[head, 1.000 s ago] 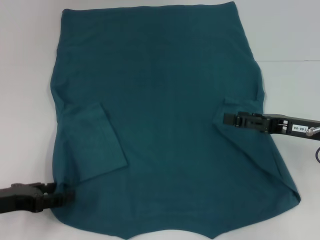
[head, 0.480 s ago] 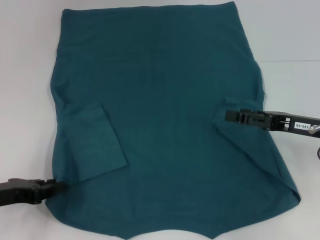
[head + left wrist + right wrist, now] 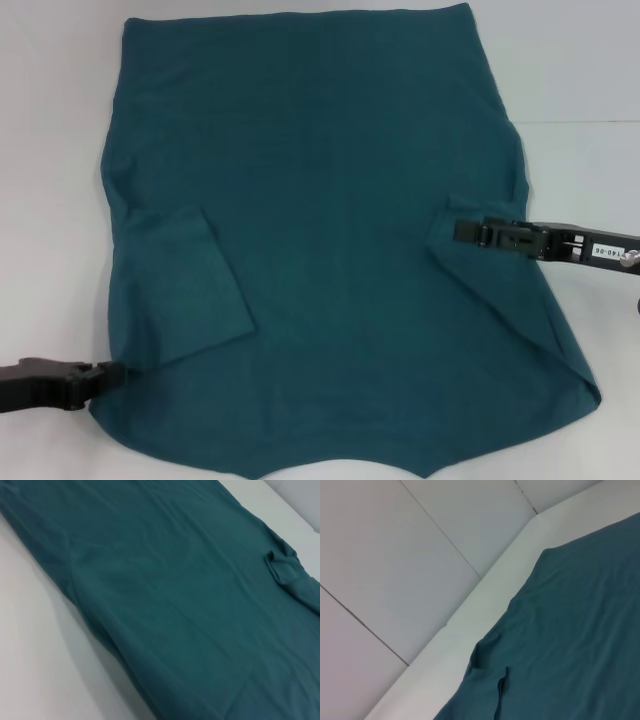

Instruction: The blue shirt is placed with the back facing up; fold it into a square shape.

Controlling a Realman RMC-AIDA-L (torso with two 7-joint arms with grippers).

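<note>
flat on white table [image 3: 50, 150]: blue shirt [image 3: 330, 200]; left gripper [image 3: 105, 378], right gripper [image 3: 462, 231] grip unclear.

A lab-type test station is indicated — a plain white table [image 3: 60, 120] bordered by pale panelled flooring [image 3: 395, 555].

over the last second the left gripper [image 3: 112, 376] drew back from the blue shirt [image 3: 340, 230], sliding outward off the near left corner until only its tip sat at the cloth's edge. the right gripper [image 3: 462, 231] shifted slightly outward and farther from the robot over the folded-in right sleeve. the near left hem, earlier under the left gripper, lay uncovered.
</note>
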